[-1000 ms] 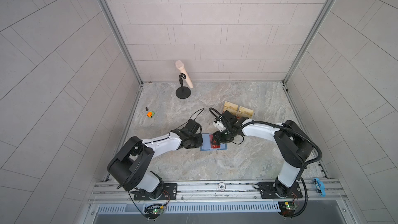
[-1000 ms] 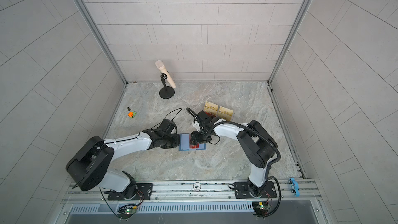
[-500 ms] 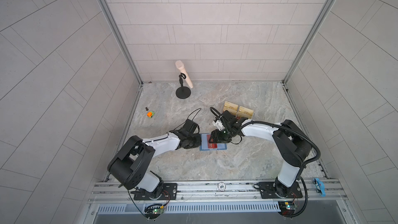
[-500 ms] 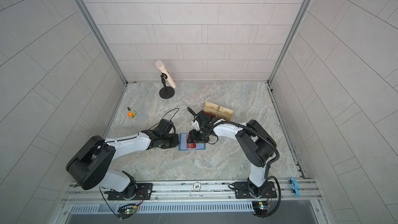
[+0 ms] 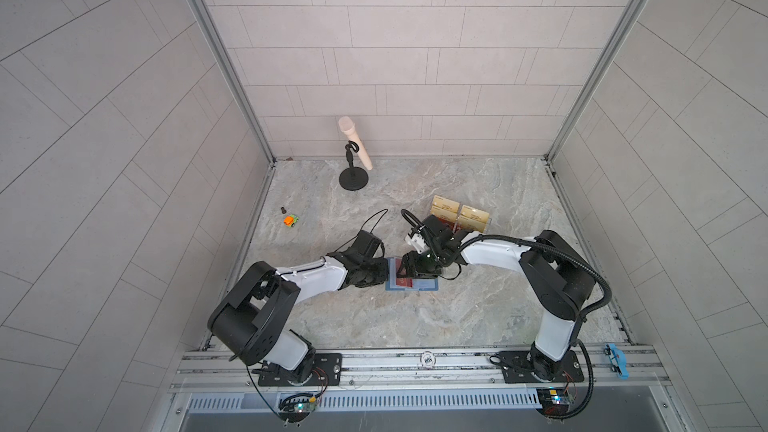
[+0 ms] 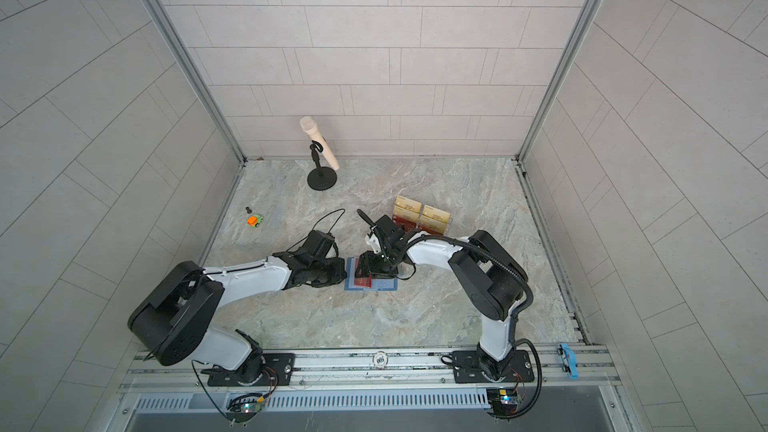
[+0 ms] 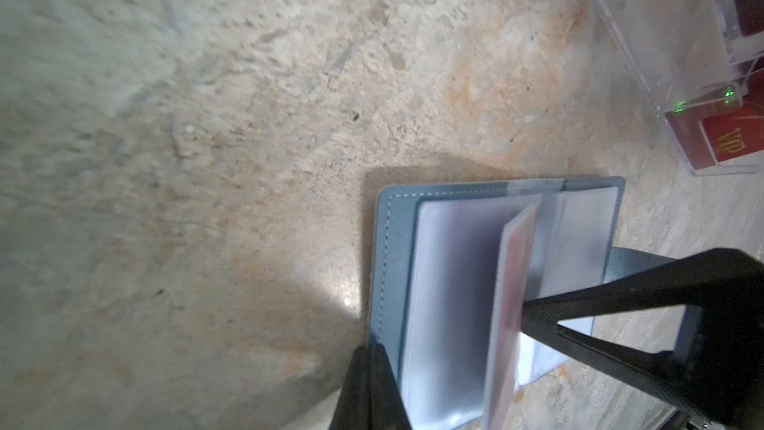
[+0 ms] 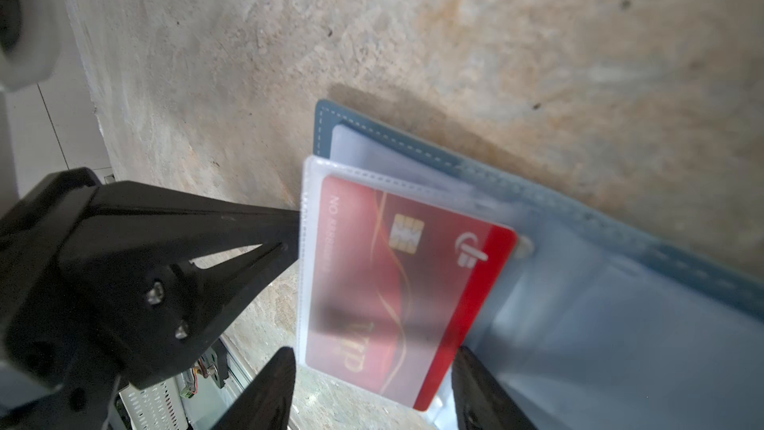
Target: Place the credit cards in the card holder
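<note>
Open card holder [image 7: 390, 250], toward the front edge of the desk [image 5: 457, 326]: blue cover's left edge pinched by the closed left claw [image 8: 291, 231]; credit card [image 8: 413, 266], partly sleeved, apparently gripped edgewise by the part-open right claw [image 8: 372, 351].

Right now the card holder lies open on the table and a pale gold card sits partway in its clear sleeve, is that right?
Not quite. The card sitting partway in the clear sleeve is red with gold VIP lettering, not pale gold; the right wrist view shows it. The card holder does lie open on the table.
</note>
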